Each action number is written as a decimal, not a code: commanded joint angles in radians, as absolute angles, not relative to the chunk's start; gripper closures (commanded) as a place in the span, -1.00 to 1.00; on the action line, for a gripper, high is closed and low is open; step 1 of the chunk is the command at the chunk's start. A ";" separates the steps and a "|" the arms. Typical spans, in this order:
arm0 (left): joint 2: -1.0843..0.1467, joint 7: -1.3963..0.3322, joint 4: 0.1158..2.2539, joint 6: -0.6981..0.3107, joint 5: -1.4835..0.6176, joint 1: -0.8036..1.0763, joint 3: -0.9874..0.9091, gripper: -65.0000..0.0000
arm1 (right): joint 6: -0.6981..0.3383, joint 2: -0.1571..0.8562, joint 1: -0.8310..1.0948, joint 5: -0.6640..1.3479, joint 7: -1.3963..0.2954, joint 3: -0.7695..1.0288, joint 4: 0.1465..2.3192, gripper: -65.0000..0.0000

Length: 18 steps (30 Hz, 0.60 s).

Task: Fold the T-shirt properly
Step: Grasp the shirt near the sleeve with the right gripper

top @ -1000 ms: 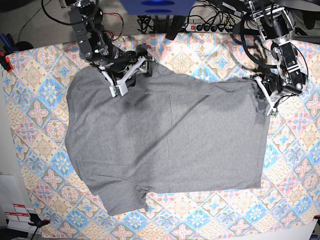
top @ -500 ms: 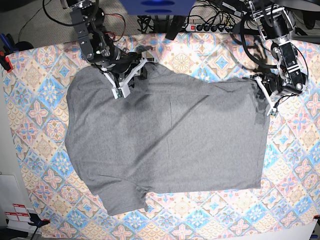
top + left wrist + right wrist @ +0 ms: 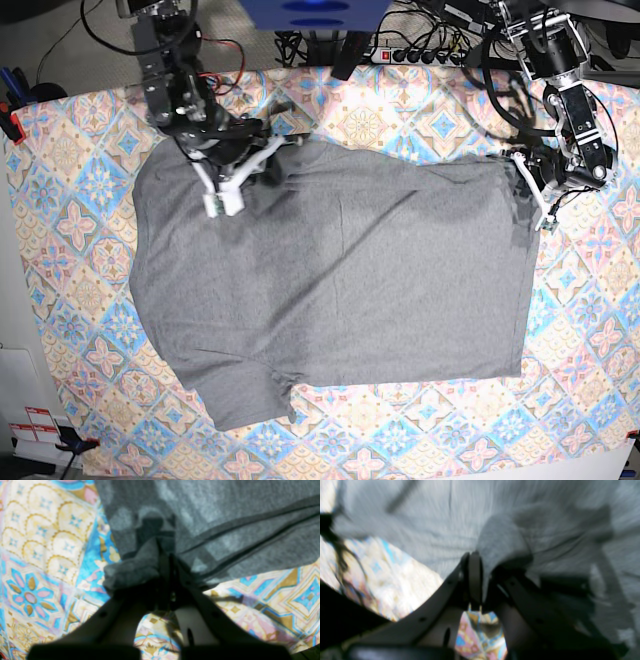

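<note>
Left wrist view only: left claw (image 3: 168,562) clamping bunched T-shirt (image 3: 225,525) edge.

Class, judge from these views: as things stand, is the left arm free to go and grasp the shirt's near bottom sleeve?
Probably not: the left gripper is shut on the T-shirt at its far corner, so it must release first.

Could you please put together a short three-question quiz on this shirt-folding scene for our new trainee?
1. True or false: the left claw is shut on the T-shirt.
2. What does the right claw pinch? A) tablecloth B) T-shirt C) nothing
3. In the base view, which surface lies under the shirt?

Key: 1 true; 2 B; 3 the patterned tablecloth.
</note>
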<state>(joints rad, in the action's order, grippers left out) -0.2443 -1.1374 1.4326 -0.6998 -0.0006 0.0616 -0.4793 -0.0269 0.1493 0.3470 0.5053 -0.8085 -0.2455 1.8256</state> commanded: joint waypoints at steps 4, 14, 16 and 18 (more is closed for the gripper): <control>-0.260 -1.132 1.448 -0.698 -0.007 0.044 -0.481 0.99 | -0.022 0.157 0.414 0.507 -0.803 -0.122 1.900 0.97; -0.255 -1.132 1.446 -0.698 0.101 -0.028 -0.449 0.98 | -0.022 0.157 0.433 0.509 -0.803 -0.054 1.913 0.97; -0.255 -1.132 1.446 -0.698 0.119 -0.044 -0.449 0.98 | -0.022 0.157 0.432 0.509 -0.803 -0.054 1.931 0.97; -0.255 -1.132 1.446 -0.698 0.136 -0.050 -0.449 0.98 | -0.022 0.157 0.427 0.506 -0.802 -0.050 1.949 0.97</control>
<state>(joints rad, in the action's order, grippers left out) -0.2375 -1.1366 1.4307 -0.7036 0.1276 -0.0341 -0.4446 -0.0212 0.1524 0.4320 0.5053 -0.8227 -0.0578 1.9293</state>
